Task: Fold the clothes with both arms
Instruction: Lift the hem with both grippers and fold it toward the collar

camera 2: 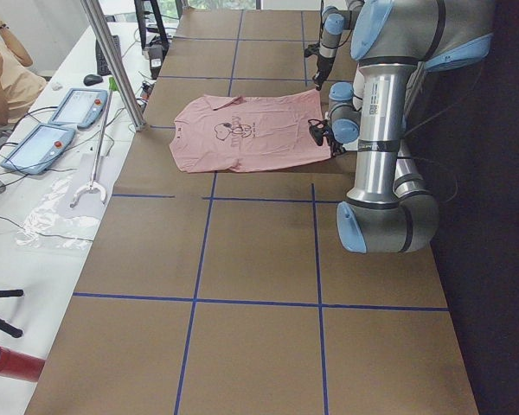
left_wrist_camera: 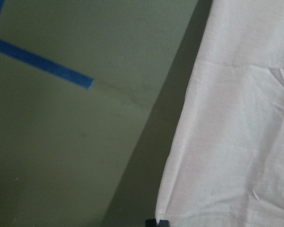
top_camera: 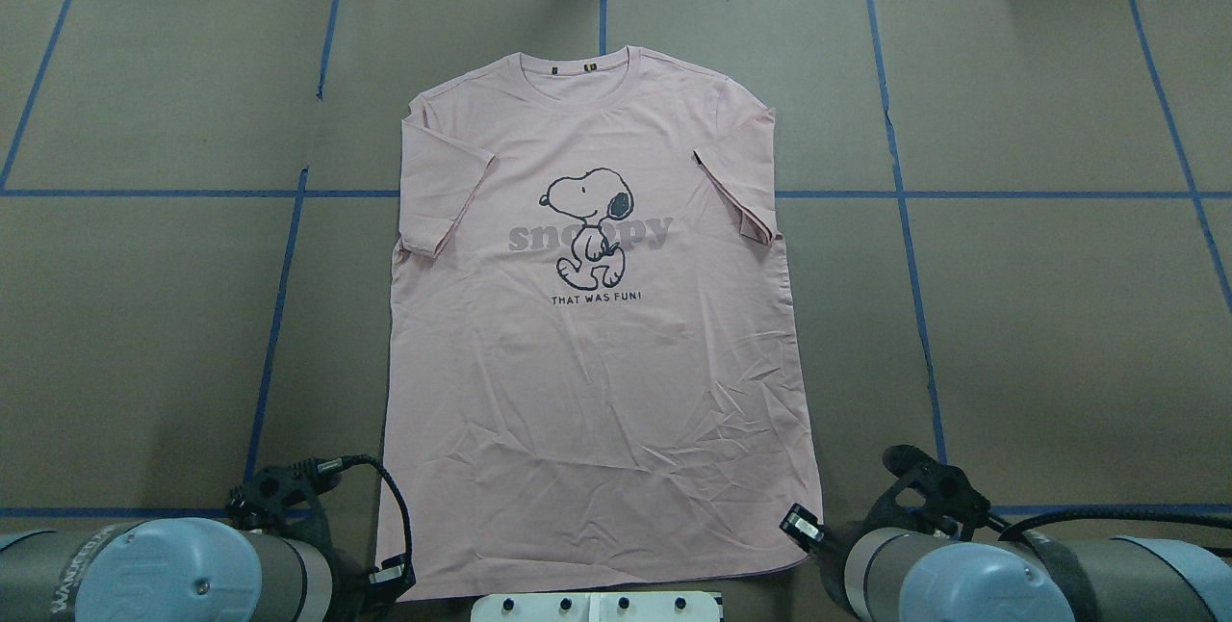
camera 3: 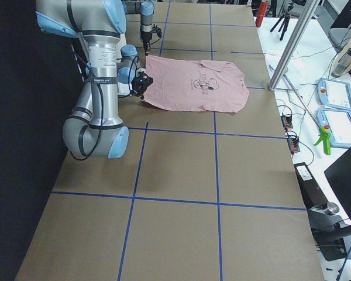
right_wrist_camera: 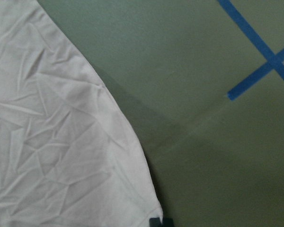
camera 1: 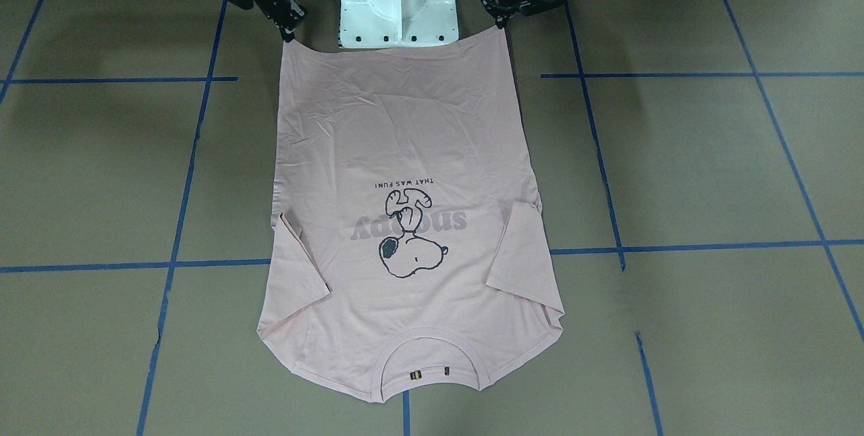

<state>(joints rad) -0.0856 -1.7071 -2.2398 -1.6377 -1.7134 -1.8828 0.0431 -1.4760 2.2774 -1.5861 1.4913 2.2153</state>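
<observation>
Judging from the overhead view, you are at the very start of the fold. The shirt lies flat and print-up in the middle of the table, with its collar at 12 o'clock and its hem at 6. Both sleeves are already tucked inward over the chest, at 10 and 2 o'clock, but the body itself has no fold yet.

The left gripper pinches the hem corner at 7 o'clock and the right gripper the one at 5 o'clock, fingers closed narrow on the cloth. Each corner is drawn up into a small point, and the wrist views show shadow under the raised edge. What is left for you, I reckon, is carrying the hem up toward the collar, and perhaps a further fold after that.

The cloth is thin, soft pink jersey, finely creased near the hem and smoother around the dark dog print. The collar is ribbed and round. The table is matte brown, lined with blue tape.
</observation>
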